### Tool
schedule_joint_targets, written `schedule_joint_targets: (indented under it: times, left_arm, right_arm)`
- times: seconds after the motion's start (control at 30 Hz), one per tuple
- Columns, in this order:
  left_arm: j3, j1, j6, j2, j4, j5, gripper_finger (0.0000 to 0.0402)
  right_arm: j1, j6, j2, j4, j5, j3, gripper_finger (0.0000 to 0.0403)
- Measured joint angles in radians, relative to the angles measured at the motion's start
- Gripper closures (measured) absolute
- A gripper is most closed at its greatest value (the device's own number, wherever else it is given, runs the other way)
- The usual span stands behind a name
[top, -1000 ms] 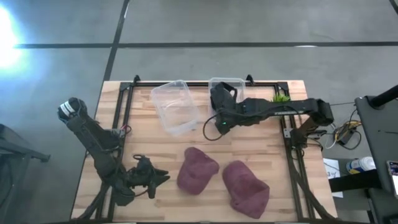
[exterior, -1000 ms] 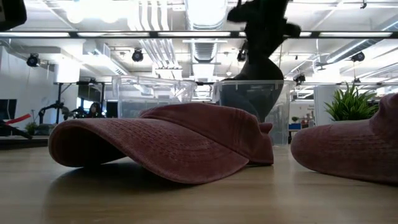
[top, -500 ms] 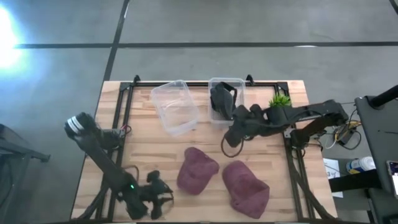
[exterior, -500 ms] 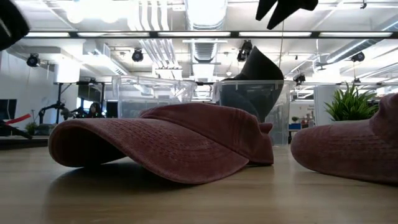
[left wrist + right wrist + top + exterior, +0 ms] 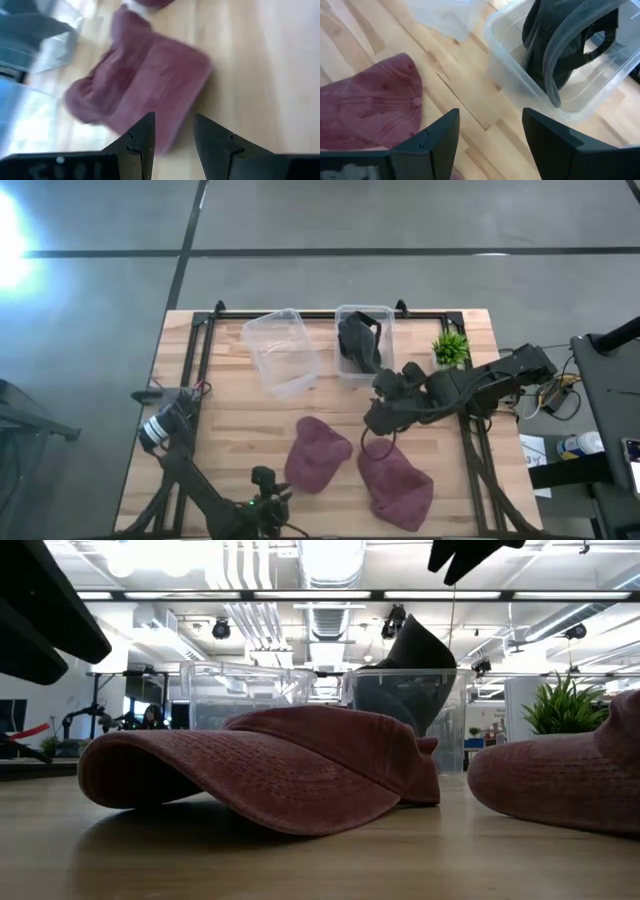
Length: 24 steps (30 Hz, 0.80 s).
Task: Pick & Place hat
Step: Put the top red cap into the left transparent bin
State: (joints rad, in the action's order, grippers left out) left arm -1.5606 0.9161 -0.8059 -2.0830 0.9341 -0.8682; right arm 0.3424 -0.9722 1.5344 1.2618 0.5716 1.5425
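While the right gripper (image 5: 372,423) hovers half open between the bin (image 5: 364,340) and two maroon hats (image 5: 318,452), the left gripper (image 5: 270,502) — fingers narrowly parted — should descend squarely over the nearer brim.

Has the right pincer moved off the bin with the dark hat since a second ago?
Yes. The right pincer has pulled away from the clear bin toward the maroon caps, open and empty.

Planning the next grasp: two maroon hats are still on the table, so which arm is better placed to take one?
Probably the left. The right gripper hangs open well above the right maroon hat, near the bins. The left gripper is also open, low at the front edge beside the left maroon hat.
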Motion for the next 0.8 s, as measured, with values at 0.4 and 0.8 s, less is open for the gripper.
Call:
schedule_joint_targets:
  times: [0.4, 0.8]
  left_arm:
    - [-0.136, -0.012, -0.021, -0.174, 0.072, -0.042, 0.0275]
    - [-0.121, -0.058, -0.064, -0.207, 0.219, -0.152, 0.0275]
  right_arm:
    - [0.034, 0.01, -0.005, 0.011, 0.0, 0.0, 0.0188]
    - [0.044, -0.005, -0.005, 0.014, -0.017, -0.001, 0.0188]
